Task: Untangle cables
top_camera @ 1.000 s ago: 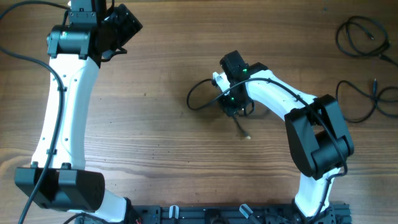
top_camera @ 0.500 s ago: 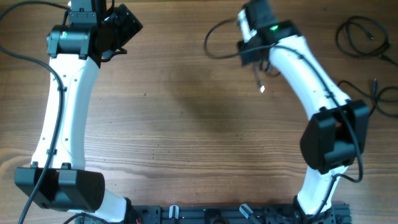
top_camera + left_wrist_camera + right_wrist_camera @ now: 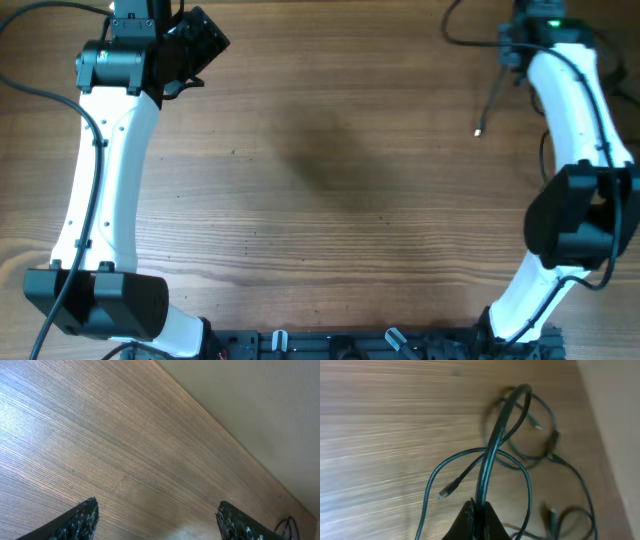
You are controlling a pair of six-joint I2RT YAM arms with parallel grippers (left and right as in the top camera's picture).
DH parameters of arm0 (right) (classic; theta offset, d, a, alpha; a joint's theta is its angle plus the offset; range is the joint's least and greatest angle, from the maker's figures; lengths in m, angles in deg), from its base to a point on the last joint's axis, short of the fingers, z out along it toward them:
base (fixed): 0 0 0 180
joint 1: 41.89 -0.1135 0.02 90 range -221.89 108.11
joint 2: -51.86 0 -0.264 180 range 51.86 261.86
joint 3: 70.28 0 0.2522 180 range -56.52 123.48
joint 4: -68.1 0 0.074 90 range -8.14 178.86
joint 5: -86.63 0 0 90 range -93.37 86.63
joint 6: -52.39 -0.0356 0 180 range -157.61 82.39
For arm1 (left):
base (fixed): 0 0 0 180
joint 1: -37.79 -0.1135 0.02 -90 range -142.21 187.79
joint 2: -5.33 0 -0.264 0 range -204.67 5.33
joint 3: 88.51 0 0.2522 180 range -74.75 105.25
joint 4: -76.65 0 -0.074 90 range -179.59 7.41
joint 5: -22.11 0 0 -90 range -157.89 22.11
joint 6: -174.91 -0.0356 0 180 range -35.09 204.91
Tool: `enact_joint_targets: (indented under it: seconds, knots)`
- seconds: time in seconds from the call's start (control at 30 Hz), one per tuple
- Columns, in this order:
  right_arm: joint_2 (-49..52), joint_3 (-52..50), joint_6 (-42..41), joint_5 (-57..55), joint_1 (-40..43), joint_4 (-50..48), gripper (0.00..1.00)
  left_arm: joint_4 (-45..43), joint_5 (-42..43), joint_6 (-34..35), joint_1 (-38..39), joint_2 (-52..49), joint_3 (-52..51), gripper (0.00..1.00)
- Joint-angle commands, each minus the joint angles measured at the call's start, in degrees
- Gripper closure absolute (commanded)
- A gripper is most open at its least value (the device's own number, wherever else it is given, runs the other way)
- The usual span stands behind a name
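**A:** Where is the right claw, and what is it doing?

**B:** It is at the far right corner of the table. Its fingers are pinched together on a thin black cable. In the wrist view the cord runs straight out from the tips, then bends over into a wide loop.

**A:** And the loose end?

**B:** The plug end trails to the left of the claw, on the end of a slack strand. From overhead it sits over bare wood, inward from the white right arm. I cannot tell whether it touches the table or hangs just above it.

**A:** Any other cords?

**B:** Yes. A coiled heap of cables lies on the wood beyond the gripped one, close to the table edge. In the wrist view the gripped cord crosses in front of that heap, and I cannot tell whether they touch. Another cord with a small plug shows at the lower right of that view.

**A:** And the left side?

**B:** The left claw is at the far left corner, well apart from every cord. Its two dark fingertips stand wide apart with nothing between them, only wood grain below. The left arm stretches along the left side of the table.
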Motion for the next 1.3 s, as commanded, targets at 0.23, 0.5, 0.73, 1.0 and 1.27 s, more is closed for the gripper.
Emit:
enact_joint_targets:
  seconds: [0.23, 0.5, 0.73, 1.0, 1.27]
  knots:
    - [0.83, 0.74, -10.38, -0.39, 8.41, -0.35, 0.96, 0.07, -0.92, -0.48, -0.46, -0.70, 0.26, 0.23]
    - [6.14, 0.63, -17.18, 1.73, 9.05, -3.41, 0.96, 0.07, -0.72, -0.48, -0.46, -0.72, 0.26, 0.23]
    - [7.74, 0.61, -7.93, 13.38, 8.09, -4.13, 0.35, 0.46, -0.74, -0.48, -0.46, -0.72, 0.26, 0.23]
    - [4.35, 4.35, -11.23, 23.17, 8.07, 4.76, 0.00, 0.61, -0.74, -0.48, -0.46, -0.72, 0.26, 0.22]
    - [-10.29, 5.79, -7.80, 35.19, 7.93, 12.79, 0.00, 1.75, -0.76, -0.50, -0.48, -0.70, 0.26, 0.00]
